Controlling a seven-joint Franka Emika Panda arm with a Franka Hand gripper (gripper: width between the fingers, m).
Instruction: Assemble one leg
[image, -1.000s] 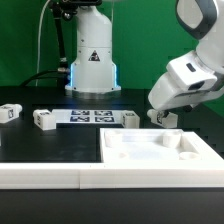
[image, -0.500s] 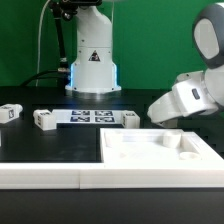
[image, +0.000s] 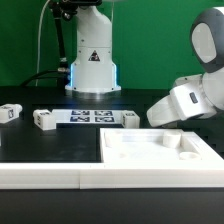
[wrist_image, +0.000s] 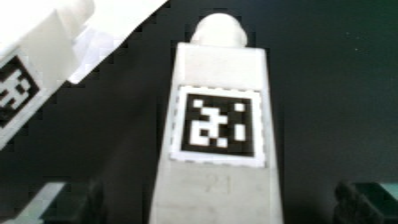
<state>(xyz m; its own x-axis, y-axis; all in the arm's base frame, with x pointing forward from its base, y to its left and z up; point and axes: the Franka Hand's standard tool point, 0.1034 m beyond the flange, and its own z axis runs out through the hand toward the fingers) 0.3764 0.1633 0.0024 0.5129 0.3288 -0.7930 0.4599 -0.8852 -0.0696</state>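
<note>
In the wrist view a white oblong leg (wrist_image: 219, 130) with a black-and-white tag lies on the black table, lengthwise between my jaws. My gripper (wrist_image: 210, 205) is open, with one dark fingertip on each side of the leg and a gap to each. In the exterior view the gripper (image: 157, 118) is low at the table, just behind the large white panel (image: 160, 152), and hides this leg. Three more legs lie at the exterior view's far left (image: 8, 113), left (image: 43, 120) and middle (image: 130, 118).
The marker board (image: 92, 116) lies between the left and middle legs. The robot base (image: 92, 60) stands behind it. Another tagged white piece (wrist_image: 27, 75) lies close beside the leg in the wrist view.
The arm has come down and tilted lower toward the table. The leg that showed under the gripper a second ago is now hidden behind the hand.
</note>
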